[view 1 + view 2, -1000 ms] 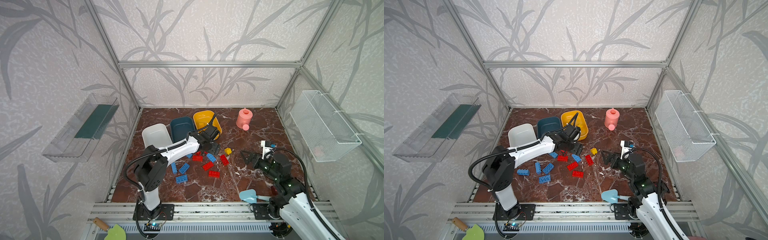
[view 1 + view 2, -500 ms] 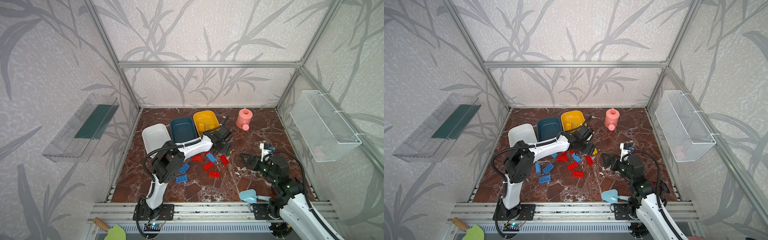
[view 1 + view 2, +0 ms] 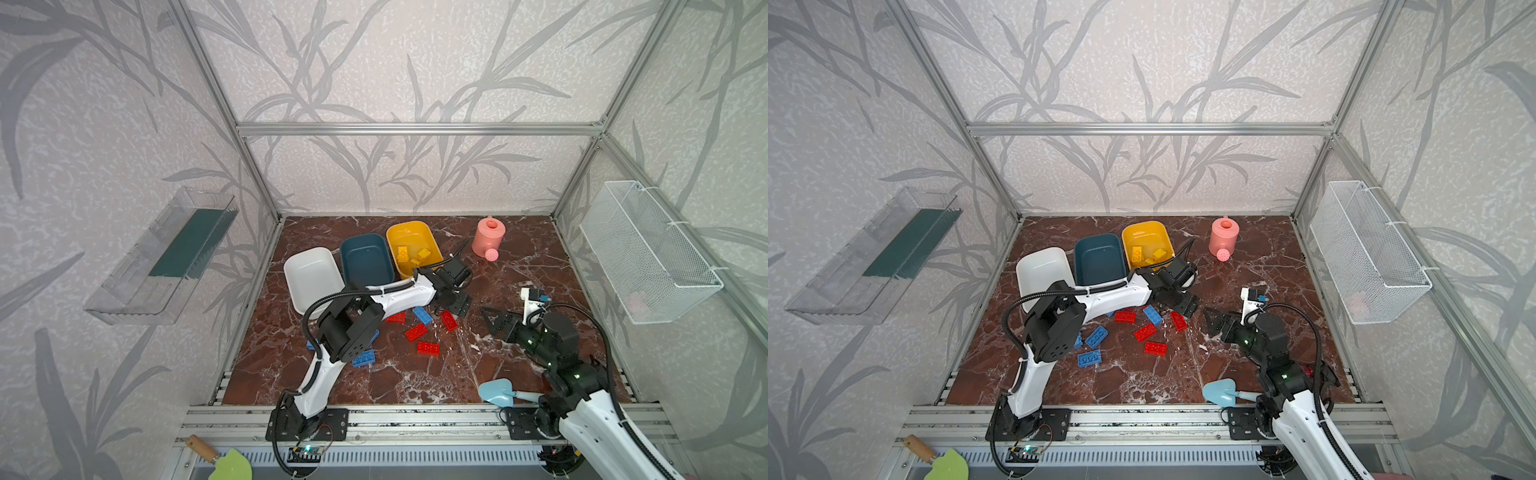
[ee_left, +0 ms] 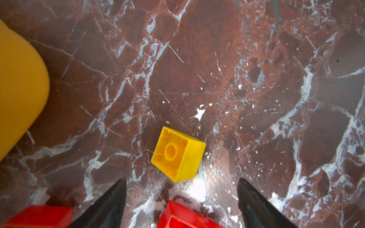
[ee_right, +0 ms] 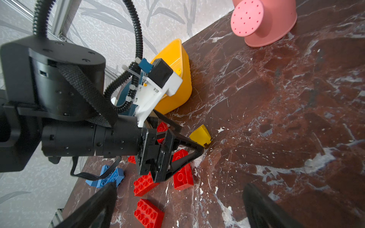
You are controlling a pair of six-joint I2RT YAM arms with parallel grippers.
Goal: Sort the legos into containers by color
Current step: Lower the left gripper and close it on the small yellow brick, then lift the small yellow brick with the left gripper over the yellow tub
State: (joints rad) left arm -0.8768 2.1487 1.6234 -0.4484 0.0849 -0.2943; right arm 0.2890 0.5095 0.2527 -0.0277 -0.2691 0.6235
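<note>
Yellow plastic first: what do you have in the yellow tub [image 3: 406, 227]?

You have a few yellow bricks [image 3: 402, 253] lying in it; the exact count is hard to make out. The teal tub [image 3: 365, 262] and the white tub [image 3: 309, 272] beside it show bare bottoms.

And your grippers?

Your left gripper [image 4: 181, 183] stands spread wide, grasping nothing. A loose yellow brick [image 4: 178, 154] lies on its side on the marble floor [image 4: 217, 59], just ahead of the fingertips. Your right gripper [image 5: 180, 185] is spread wide too, holding nothing.

What is hidden?

In both top views your left gripper covers that brick. Your left arm [image 3: 399, 293] cuts off the white tub's near edge and some blue bricks [image 3: 363, 358]. Loose red bricks [image 3: 415, 331] lie on the floor.
</note>
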